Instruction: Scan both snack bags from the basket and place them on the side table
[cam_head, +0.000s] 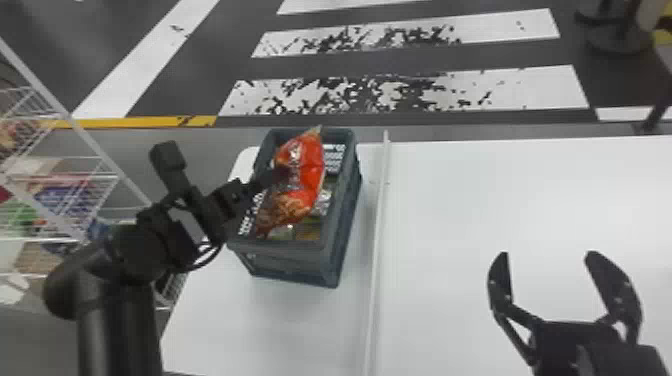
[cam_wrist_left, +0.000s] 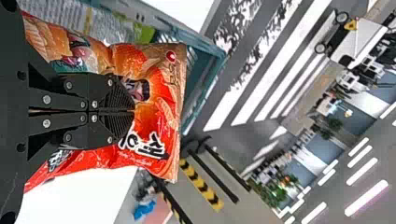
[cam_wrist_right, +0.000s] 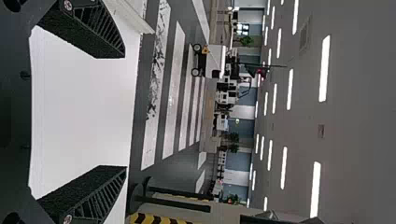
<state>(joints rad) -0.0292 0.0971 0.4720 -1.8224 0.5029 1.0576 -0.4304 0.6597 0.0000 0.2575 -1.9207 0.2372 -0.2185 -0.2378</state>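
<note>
My left gripper (cam_head: 280, 175) is shut on a red-orange snack bag (cam_head: 309, 167), which it holds at the grey basket (cam_head: 295, 245), above the package inside. In the left wrist view the two fingers of the left gripper (cam_wrist_left: 133, 112) meet over the middle of the snack bag (cam_wrist_left: 159, 116), its printed face around them. My right gripper (cam_head: 547, 260) stands open over the white table at the right, nothing between its fingers; in the right wrist view the same gripper (cam_wrist_right: 123, 112) has its fingers wide apart.
One other package lies in the basket. The basket stands on a white table (cam_head: 270, 320), left of a raised white edge strip (cam_head: 377, 240), with a larger white table (cam_head: 500, 200) beyond it. A wire shelf (cam_head: 60, 175) with goods stands at the far left.
</note>
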